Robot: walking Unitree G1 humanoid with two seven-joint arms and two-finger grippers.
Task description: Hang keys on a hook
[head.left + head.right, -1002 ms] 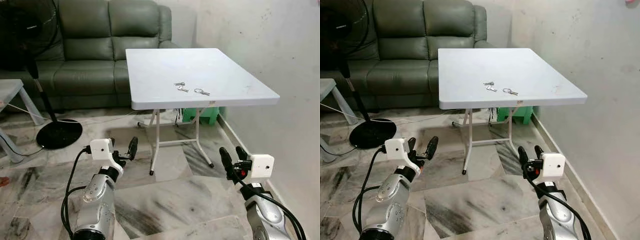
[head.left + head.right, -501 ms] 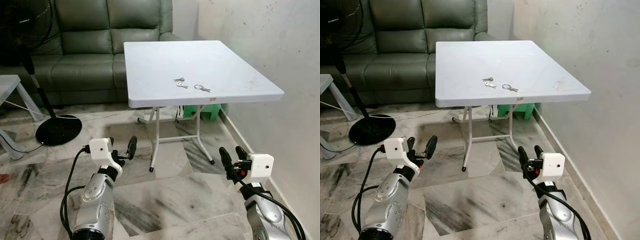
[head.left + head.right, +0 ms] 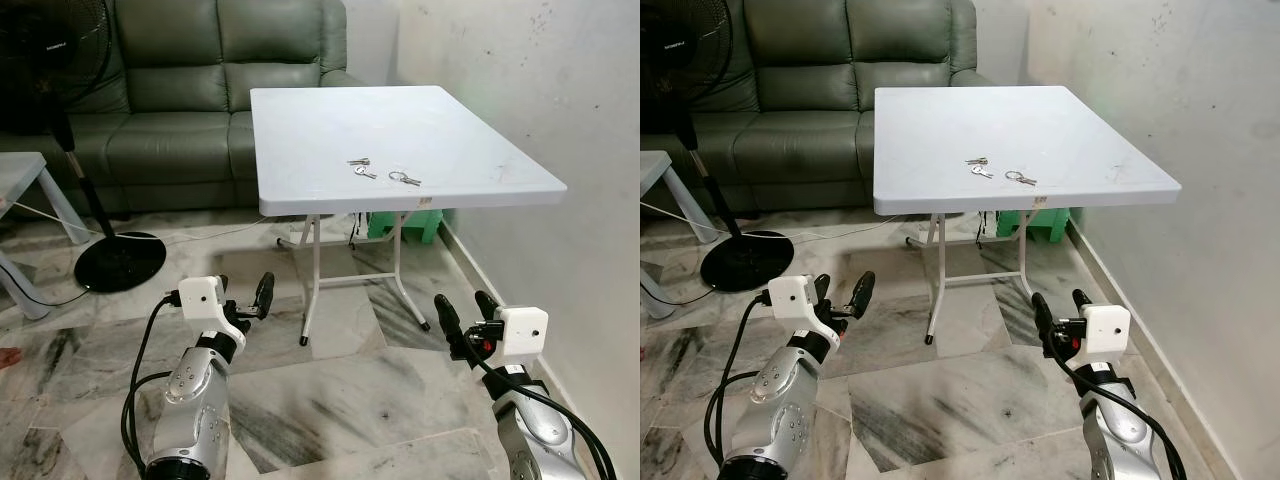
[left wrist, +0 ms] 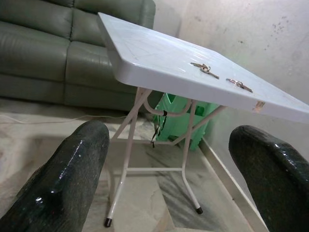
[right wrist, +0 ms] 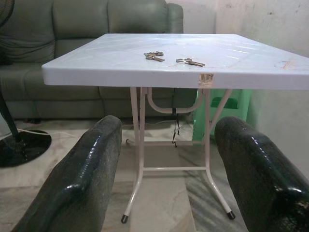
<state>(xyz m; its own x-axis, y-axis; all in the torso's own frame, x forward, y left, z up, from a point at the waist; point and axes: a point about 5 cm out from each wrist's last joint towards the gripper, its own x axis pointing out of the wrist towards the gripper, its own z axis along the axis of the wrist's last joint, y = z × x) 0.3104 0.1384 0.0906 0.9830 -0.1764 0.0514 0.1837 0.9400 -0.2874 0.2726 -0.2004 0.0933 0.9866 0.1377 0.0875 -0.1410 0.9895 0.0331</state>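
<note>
Two sets of keys lie on the white folding table [image 3: 300, 130], close to its near edge: one bunch [image 3: 359, 166] and, beside it toward the wall, a ringed set [image 3: 404, 180]. The left hand [image 3: 243, 299] and the right hand [image 3: 461, 310] both hang at about table height over the marble floor [image 3: 330, 400], fingers spread, gripping nothing, well short of the table. I can't spot any hook. The keys are flat and thin, so those long fingers may just skid them along; walking too close could bump the light table and shift them.
</note>
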